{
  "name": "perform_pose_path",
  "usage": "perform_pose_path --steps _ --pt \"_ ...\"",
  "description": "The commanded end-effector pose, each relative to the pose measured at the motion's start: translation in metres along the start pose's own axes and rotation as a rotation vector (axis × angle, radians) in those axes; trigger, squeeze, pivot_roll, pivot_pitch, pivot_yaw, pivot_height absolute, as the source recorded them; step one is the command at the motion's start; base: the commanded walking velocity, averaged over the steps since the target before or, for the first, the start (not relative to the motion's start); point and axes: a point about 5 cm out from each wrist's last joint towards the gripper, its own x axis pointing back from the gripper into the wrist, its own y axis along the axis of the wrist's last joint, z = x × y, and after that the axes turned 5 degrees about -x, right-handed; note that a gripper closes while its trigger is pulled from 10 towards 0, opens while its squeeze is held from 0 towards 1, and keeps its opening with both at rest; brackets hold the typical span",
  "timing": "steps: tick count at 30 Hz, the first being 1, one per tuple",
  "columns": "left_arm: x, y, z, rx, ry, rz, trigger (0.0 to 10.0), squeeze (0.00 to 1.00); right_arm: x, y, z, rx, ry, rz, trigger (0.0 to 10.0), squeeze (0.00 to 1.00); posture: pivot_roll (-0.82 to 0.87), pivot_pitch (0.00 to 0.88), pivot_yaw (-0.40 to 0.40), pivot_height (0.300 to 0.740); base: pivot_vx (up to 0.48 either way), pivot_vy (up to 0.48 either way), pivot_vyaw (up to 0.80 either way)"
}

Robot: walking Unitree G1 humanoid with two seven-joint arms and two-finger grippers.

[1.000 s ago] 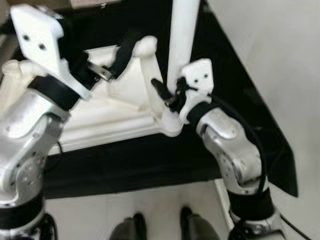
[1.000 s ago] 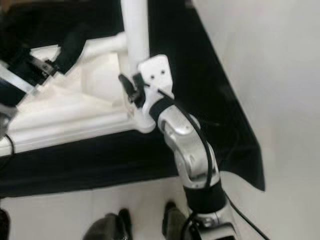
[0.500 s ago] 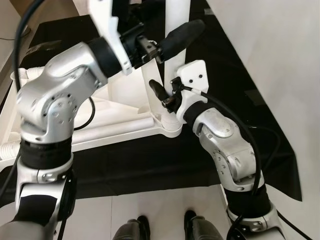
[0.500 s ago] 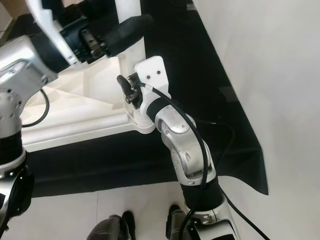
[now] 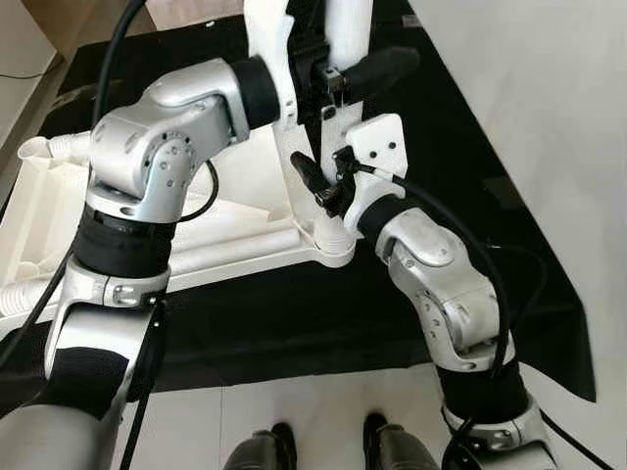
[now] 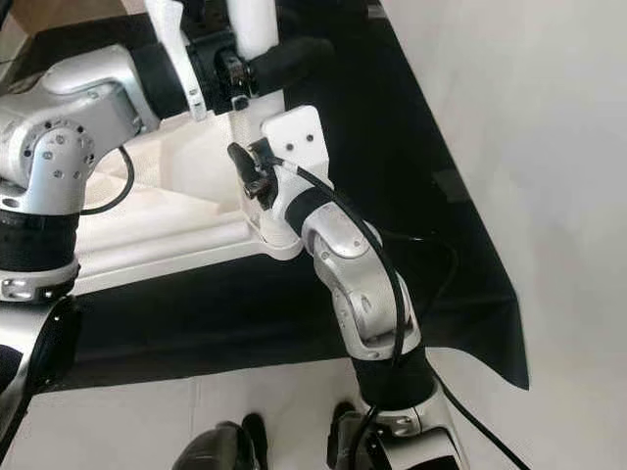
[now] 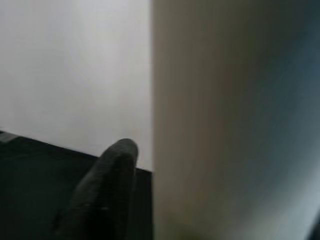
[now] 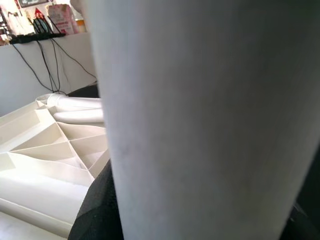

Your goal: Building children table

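Observation:
The white children's table top (image 5: 196,215) lies upside down on a black mat (image 5: 294,313), its ribs facing up. A white table leg (image 5: 348,20) stands upright in the near right corner. My right gripper (image 5: 323,166) is shut on the leg low down, just above the corner socket; in the right wrist view the leg (image 8: 210,115) sits between the black fingers (image 8: 95,210). My left gripper (image 5: 377,64) reaches across higher up, open, with one finger (image 7: 105,190) on each side of the leg (image 7: 235,120) and a small gap showing.
Loose white leg tubes lie at the table top's far left end (image 5: 59,147) and near left (image 5: 15,294), and another (image 5: 245,240) rests inside the top. A white wall (image 5: 529,98) runs close on the right. My feet (image 5: 323,450) stand on pale floor at the mat's edge.
My left arm has swung right from over the table top to the upper part of the upright leg. My right gripper has stayed on the leg's base. The view has shifted.

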Motion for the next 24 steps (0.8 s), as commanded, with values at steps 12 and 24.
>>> perform_pose_path --steps 12,24 --pt "-0.001 0.004 -0.007 0.015 -0.03 -0.03 0.0 0.0 -0.005 -0.021 0.01 0.016 0.113 0.108 10.0 0.0 0.01 0.258 0.102 0.74 0.0 0.0 0.0" --pt "0.003 -0.003 -0.016 0.047 -0.034 -0.042 0.0 0.0 -0.004 -0.022 0.011 0.038 0.178 0.126 10.0 0.0 0.01 0.261 0.095 0.74 0.0 0.0 0.0"
